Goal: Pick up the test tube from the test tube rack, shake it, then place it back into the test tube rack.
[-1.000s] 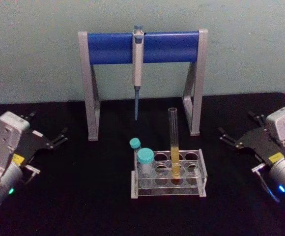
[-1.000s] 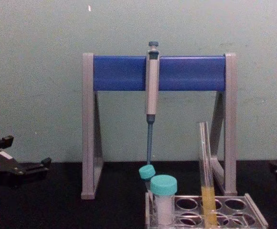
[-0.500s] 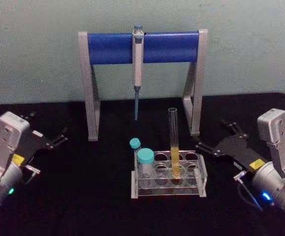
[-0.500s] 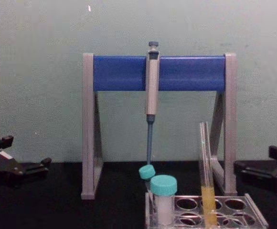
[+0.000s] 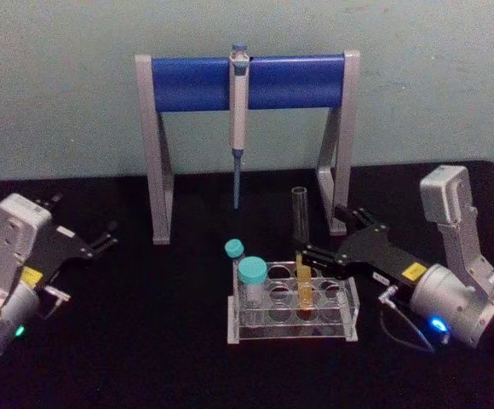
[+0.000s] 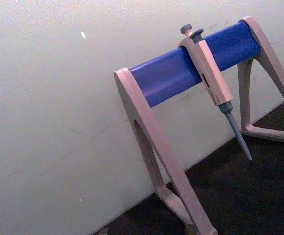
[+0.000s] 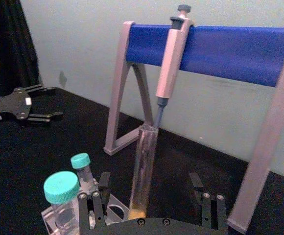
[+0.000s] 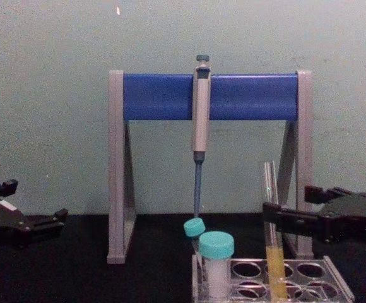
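Tall clear test tube [image 5: 299,215], upright, yellow-orange bottom

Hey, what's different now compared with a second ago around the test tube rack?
The right hand moved in from the right to the test tube; its open fingers are now just short of it, not closed. The tube still stands in the test tube rack, and the left hand stays parked at the left, open.
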